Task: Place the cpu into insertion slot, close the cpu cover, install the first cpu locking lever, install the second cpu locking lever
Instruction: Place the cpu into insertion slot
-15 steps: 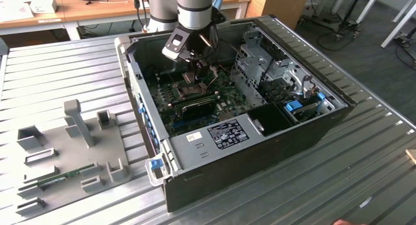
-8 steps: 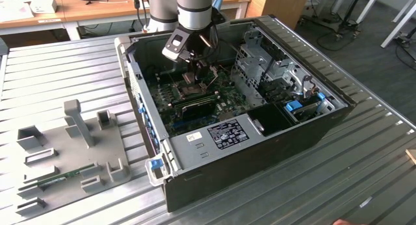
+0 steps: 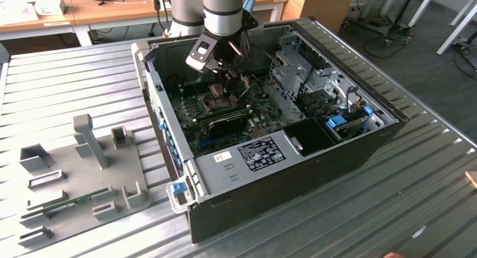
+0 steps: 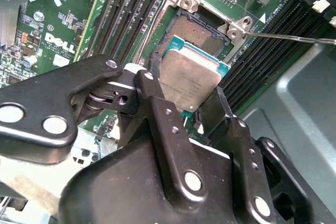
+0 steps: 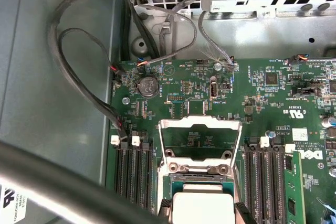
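While the hand [image 4: 181, 87] clamps the cpu [image 4: 191, 74] by opposite edges, it hangs close over the insertion slot [image 4: 197, 29], covering part of it, the cpu cover [image 5: 199, 125] raised open beyond.

One edge of the cpu [image 4: 191, 72] hidden behind the tool's [image 4: 181, 87] fingers in the second wrist view, insertion slot [image 4: 197, 27] partly covered by it, cpu [image 5: 202, 208] cut off at the first wrist view's edge, slot detail too small in the exterior view

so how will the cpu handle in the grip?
Likely stiff and light: the cpu is a thin flat plate. Probably slippery: smooth metal lid, gripper pinching its edges. Could tip, since it hangs tilted over the slot.
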You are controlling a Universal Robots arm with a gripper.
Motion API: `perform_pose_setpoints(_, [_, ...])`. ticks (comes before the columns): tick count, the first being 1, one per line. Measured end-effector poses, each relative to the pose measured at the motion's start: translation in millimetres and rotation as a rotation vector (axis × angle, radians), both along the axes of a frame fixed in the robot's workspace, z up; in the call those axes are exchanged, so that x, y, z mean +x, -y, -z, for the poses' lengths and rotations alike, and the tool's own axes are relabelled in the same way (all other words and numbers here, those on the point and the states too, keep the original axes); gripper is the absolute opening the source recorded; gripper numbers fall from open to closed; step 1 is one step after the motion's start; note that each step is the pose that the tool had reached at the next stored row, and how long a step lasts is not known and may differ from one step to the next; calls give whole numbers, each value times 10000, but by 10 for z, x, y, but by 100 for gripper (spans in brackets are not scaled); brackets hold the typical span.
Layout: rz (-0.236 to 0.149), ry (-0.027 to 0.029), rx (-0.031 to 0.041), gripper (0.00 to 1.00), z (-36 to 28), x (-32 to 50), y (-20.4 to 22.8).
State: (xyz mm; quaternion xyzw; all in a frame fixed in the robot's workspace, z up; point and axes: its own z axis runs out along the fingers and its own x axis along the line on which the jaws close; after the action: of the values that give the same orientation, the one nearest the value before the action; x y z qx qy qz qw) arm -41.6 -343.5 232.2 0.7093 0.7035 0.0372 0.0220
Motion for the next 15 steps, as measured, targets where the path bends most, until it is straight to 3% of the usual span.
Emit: perform_pose_setpoints(15, [0,1,1,54,59,-1,0])
